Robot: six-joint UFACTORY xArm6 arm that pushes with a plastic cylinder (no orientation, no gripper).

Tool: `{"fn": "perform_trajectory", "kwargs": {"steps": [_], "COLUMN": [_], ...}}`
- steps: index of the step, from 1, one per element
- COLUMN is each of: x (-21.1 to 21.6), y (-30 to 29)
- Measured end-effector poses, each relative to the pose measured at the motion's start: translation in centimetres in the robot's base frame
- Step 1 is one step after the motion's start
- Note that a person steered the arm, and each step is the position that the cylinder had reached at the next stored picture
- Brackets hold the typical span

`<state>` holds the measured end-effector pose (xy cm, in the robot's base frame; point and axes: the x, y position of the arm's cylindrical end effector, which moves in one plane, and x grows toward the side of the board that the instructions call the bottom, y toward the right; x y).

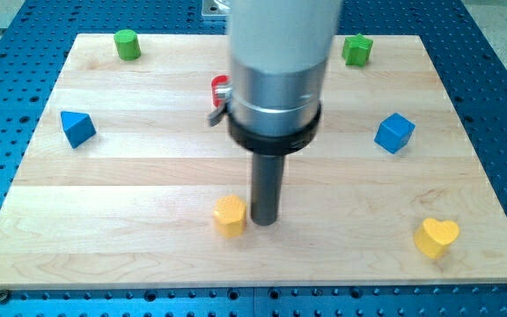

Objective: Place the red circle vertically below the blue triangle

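The red circle (219,86) is mostly hidden behind the arm's grey body near the view's top middle; only its left edge shows. The blue triangle (77,128) lies at the view's left. My tip (264,220) rests on the board at the view's lower middle, just right of a yellow block (230,215). The tip is well below the red circle and far right of the blue triangle.
A green cylinder (128,43) sits at the top left and a green star-like block (356,49) at the top right. A blue cube (394,133) lies at the right. A yellow heart (436,236) lies at the bottom right. The wooden board (148,255) sits on a blue perforated table.
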<state>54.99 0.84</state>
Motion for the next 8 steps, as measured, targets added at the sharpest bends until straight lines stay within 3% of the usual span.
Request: {"fn": "perform_trajectory", "kwargs": {"steps": [3,6,7,8], "x": [-2.9,-16.3,-19.7,-20.5], "y": [-0.3,2.7,0.4,0.7]}}
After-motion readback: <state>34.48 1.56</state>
